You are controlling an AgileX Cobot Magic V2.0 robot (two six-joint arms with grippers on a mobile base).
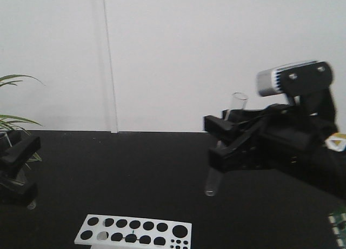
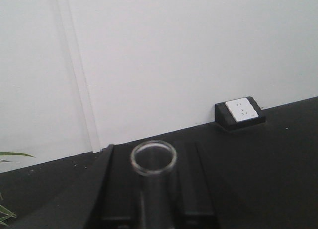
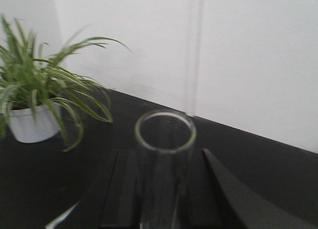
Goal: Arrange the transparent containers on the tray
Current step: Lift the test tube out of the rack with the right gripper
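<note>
My right gripper is shut on a transparent container, a clear glass tube held tilted above the black table, its round bottom hanging free below the fingers. The right wrist view looks down that tube's open rim, between the fingers of the right gripper. At the far left my left gripper is well above the table. In the left wrist view the left gripper is shut on a second tube, whose rim faces the camera. The tray is in view.
The tray, a white holed rack, lies at the front edge of the black table. A potted plant stands at the left and a wall socket block sits at the back by the white wall.
</note>
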